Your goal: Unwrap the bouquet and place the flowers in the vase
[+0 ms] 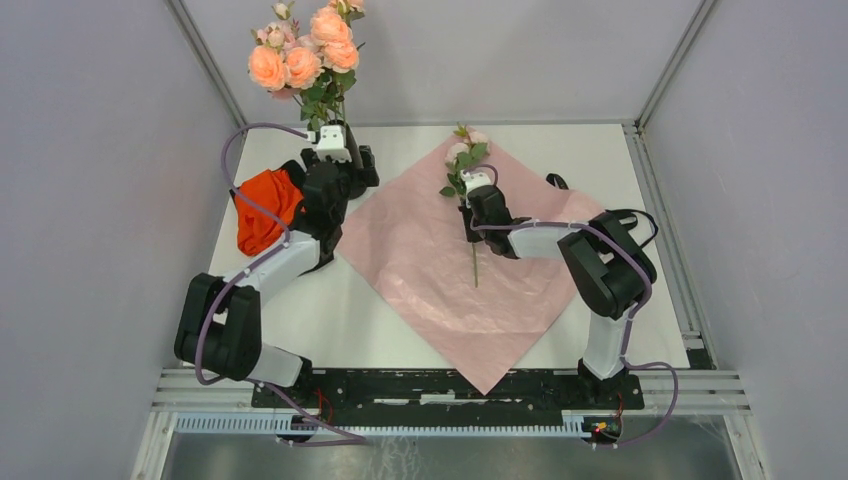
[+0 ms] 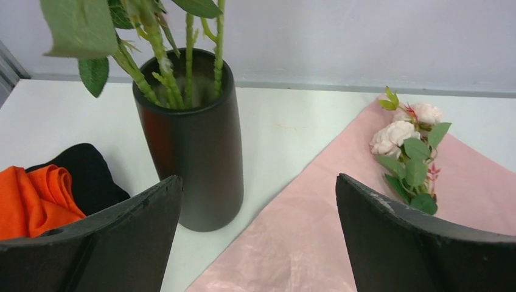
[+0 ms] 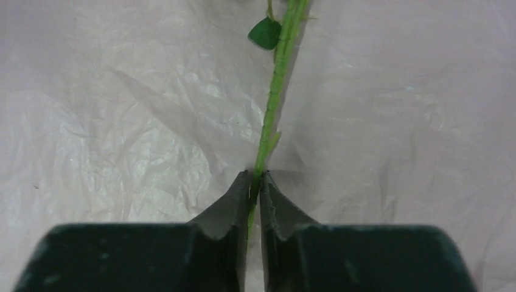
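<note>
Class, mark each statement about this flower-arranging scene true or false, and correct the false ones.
1. The right gripper pinches a green stem. True.
2. The vase is empty. False: several flower stalks stand in it.
3. The pink paper lies spread open on the table. True.
4. The left gripper clamps the vase. False: its jaws stand wide open, gripping nothing.
5. The orange cloth lies on the paper. False: it lies beside the vase, off the paper.
</note>
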Motion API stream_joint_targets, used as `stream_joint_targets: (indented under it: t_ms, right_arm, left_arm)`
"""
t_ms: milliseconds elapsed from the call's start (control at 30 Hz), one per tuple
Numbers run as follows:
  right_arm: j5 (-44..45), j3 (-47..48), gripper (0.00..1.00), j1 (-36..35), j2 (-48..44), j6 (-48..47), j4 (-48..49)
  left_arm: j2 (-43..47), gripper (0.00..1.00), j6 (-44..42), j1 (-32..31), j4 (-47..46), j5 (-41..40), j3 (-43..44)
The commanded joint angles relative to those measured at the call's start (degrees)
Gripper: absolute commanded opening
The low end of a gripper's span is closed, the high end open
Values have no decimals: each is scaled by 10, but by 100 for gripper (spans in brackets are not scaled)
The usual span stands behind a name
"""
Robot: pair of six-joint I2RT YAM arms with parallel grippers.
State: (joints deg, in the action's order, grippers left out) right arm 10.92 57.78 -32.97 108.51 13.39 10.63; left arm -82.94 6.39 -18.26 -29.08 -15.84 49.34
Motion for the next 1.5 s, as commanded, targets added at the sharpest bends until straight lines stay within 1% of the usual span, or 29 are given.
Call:
stream_joint_targets:
  t_ms: [0, 33, 133, 333, 433, 533, 633, 833, 1000, 1167, 1233, 1467]
  right_arm:
    - [1, 14, 6, 2, 1, 4, -9]
    - [1, 13, 0, 2, -2, 5, -9]
    - [0, 5, 0, 2, -28, 5, -5]
    - [-6, -17, 0, 2, -116, 2, 3]
    - [-14, -30, 0, 2, -169, 3, 3]
    - [-23, -47, 0, 1, -227, 5, 8]
    - [-39, -65, 0, -5, -279, 0, 18]
    - [-27, -85, 0, -48, -356, -13, 20]
    - [-27, -84, 0, -64, -381, -16, 16]
    - [-30, -86, 0, -71, -388, -15, 16]
    - [-31, -86, 0, -73, -388, -15, 16]
    - [-32, -85, 0, -74, -385, -15, 16]
  left_arm:
    - [26, 100, 37, -16, -6, -23, -12]
    - [27, 99, 40, -21, -5, -26, -14]
    - [31, 98, 42, -36, 0, -40, -15]
    - [41, 97, 47, -88, 17, -19, -3]
    - [35, 98, 106, -93, 11, 91, 4]
    - [11, 98, 181, -94, -32, 207, 12]
    - [-28, 95, 245, -94, -77, 286, 28]
    - [-100, 92, 365, -93, -222, 378, 34]
    - [-154, 90, 439, -93, -320, 419, 50]
    - [-176, 86, 468, -93, -347, 429, 61]
    - [-180, 77, 471, -94, -348, 431, 64]
    - [-196, 4, 490, -93, -372, 450, 67]
